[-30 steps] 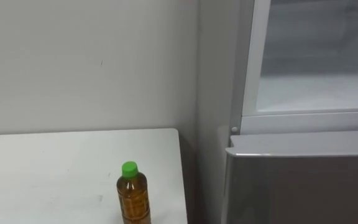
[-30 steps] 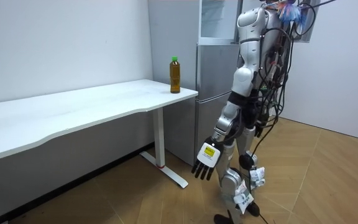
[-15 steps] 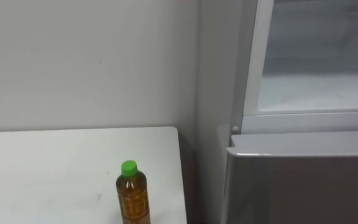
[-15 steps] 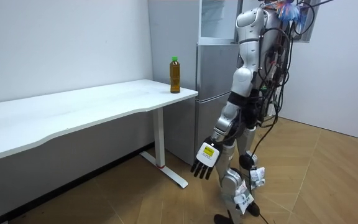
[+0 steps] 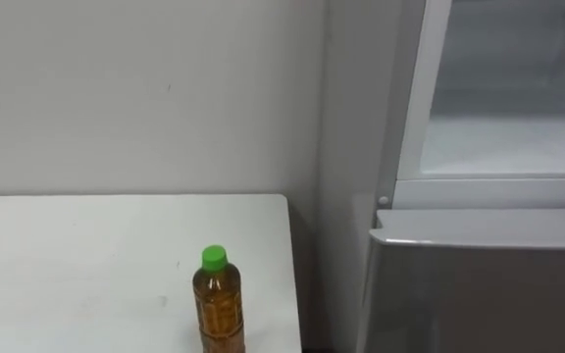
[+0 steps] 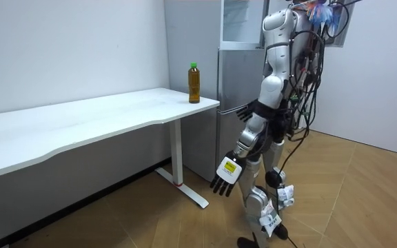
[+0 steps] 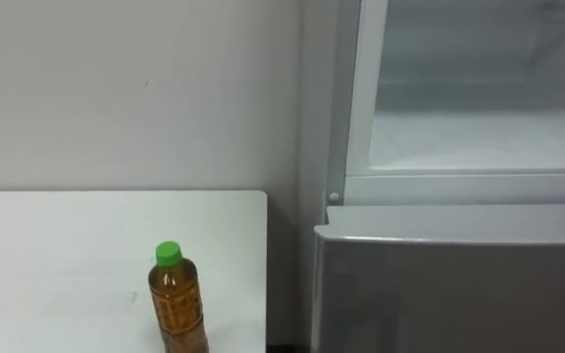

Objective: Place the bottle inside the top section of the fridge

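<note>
Bottle [image 5: 218,306], green-capped, stood upright near table [image 5: 67,265] right edge, beside fridge [image 5: 479,284] | left hand [image 6: 226,176] hung low, fingers relaxed, empty | right hand [image 6: 245,114] at waist height, grasp could not be told.

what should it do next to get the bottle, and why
Probably keep lifting the right hand toward the bottle: the bottle stands untouched near the corner of the table beside the fridge, and that hand is already rising.
</note>
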Controlling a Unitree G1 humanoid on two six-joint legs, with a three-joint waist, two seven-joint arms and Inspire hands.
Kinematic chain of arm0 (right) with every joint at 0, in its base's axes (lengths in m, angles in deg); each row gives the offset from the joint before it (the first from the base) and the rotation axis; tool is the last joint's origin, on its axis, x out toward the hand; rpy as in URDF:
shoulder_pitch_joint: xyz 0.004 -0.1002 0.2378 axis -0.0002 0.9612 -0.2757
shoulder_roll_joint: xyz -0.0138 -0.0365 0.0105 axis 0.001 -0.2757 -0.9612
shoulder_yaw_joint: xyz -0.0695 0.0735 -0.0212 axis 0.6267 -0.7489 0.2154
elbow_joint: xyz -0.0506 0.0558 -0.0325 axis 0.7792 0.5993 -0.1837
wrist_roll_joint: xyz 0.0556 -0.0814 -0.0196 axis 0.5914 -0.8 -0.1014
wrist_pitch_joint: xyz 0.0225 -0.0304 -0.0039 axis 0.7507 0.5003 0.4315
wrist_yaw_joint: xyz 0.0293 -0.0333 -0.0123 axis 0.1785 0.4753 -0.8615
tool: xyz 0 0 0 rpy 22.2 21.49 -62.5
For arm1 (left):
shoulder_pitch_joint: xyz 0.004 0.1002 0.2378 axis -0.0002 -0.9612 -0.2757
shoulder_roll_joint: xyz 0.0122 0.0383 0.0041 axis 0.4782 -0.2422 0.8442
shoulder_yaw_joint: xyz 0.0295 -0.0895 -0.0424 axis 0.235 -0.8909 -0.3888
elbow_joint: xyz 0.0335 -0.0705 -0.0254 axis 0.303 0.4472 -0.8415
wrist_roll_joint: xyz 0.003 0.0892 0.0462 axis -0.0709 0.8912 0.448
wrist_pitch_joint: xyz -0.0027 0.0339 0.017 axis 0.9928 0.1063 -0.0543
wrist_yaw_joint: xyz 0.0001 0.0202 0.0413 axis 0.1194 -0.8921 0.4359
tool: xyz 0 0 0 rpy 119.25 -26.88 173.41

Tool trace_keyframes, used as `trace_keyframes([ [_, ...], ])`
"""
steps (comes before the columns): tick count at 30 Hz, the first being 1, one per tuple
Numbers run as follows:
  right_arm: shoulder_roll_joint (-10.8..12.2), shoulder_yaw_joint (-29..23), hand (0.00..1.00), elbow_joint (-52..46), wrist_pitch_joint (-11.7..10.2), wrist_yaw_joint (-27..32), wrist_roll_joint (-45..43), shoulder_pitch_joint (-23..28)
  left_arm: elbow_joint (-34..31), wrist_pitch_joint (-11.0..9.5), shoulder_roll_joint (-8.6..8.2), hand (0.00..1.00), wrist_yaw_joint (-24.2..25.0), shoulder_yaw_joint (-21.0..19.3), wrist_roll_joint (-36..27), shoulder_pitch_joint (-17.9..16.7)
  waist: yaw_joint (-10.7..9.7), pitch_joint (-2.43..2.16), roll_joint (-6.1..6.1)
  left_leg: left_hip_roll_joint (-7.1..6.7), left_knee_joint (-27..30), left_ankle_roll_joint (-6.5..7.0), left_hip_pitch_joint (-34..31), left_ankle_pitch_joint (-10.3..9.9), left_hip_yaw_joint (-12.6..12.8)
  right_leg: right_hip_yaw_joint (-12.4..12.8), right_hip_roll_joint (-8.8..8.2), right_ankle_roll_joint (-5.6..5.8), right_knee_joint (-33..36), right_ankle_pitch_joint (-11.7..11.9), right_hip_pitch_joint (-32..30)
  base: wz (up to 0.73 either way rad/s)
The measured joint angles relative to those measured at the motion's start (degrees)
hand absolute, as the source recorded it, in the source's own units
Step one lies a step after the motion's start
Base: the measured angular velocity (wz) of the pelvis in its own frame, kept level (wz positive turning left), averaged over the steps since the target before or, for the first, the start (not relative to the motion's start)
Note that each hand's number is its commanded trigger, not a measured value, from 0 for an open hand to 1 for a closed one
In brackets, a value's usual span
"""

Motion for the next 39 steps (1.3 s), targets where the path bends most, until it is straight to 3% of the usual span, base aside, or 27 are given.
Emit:
trace_keyframes([
  [5,-0.6,-0.1,0.0,-5.7,0.6,-2.3,0.1,1.1,0.1,0.0,0.16,0.0,0.9,-0.1,0.0,-0.1,0.2,-0.08,0.12,0.01,-0.3,0.0,-0.1,0.0,-0.5,0.0,0.12,-0.02,0.1,0.0,0.0,0.0],
  [7,-1.8,-0.1,0.0,-8.5,1.2,-2.8,-0.1,1.3,0.0,0.0,0.18,0.0,1.2,-0.2,0.0,0.1,-0.1,0.46,0.21,0.0,-0.3,0.0,-0.1,0.0,-0.5,0.0,0.12,-0.04,0.1,0.1,-0.1,0.0],
  [8,-2.1,-0.1,0.0,-9.2,1.6,-2.8,-0.2,1.4,-0.1,0.0,0.18,0.0,1.2,-0.2,0.1,0.1,-0.1,0.48,0.18,0.0,-0.4,0.0,-0.2,0.0,-0.5,0.0,0.11,-0.04,0.1,0.1,0.0,0.0],
  [13,-5.1,-0.1,0.0,-16.1,4.9,-4.0,-0.5,2.1,-0.2,-0.1,1.0,0.0,1.9,0.2,0.0,0.3,-0.1,0.83,-0.5,0.06,-0.5,0.0,-0.4,0.0,-0.5,-0.1,0.02,-0.03,1.2,0.1,-0.5,0.0],
  [16,-7.9,-0.2,0.0,-22.3,7.4,-4.8,-0.7,2.1,-0.4,-0.2,1.46,0.0,2.3,0.1,0.0,0.2,0.1,0.82,-0.72,0.08,-0.4,0.01,-0.9,0.0,-0.4,0.2,0.04,-0.13,1.2,0.2,-1.2,-0.06],
  [18,-8.7,-0.2,0.0,-24.2,7.7,-5.2,-1.5,2.1,-0.4,-0.2,1.48,0.0,2.4,0.1,0.0,0.2,0.4,0.76,-0.8,0.2,-0.4,0.01,-0.7,0.0,0.1,0.6,0.15,-0.17,1.3,0.3,-1.0,-0.11],
  [28,-9.0,-2.6,0.0,-34.8,7.7,-5.8,-2.2,1.6,-0.1,-1.1,1.63,0.0,2.5,1.1,0.0,0.6,2.4,0.62,-0.64,0.73,0.0,-0.01,-0.6,0.1,1.0,1.2,0.61,-0.59,1.2,0.8,-1.2,-0.04],
  [39,-9.0,-4.8,0.0,-36.0,7.7,-5.5,-2.2,0.5,0.6,-1.2,2.22,0.0,2.5,1.1,0.0,0.0,4.1,0.61,-1.48,0.85,-0.1,-0.07,-0.9,0.1,1.0,1.1,0.75,-0.65,1.2,1.1,-1.5,-0.01],
])
